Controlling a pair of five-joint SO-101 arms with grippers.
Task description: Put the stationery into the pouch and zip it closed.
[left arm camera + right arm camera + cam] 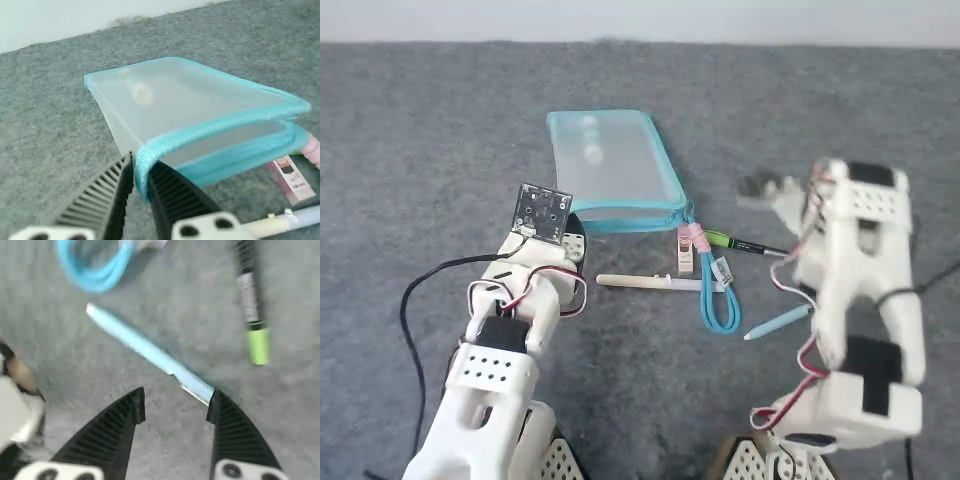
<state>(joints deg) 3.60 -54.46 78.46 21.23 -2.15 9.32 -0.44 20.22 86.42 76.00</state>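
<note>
Translucent, smooth plastic pouch (605,165) with woven turquoise trim lies flat mid-table (420,130), mouth toward the arms, with open grey, felt-like surface beyond and to either side. Left hand (140,169) pinches the trim at a mouth corner. Right hand (176,400), spread, hovers over a slim light-blue pen (145,347) lying diagonally.

Cord loop (720,305) overlaps the cream pen's (640,283) end

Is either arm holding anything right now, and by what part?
The left pincer grips the pouch by its teal edge at a corner; the right pincer is open.
</note>
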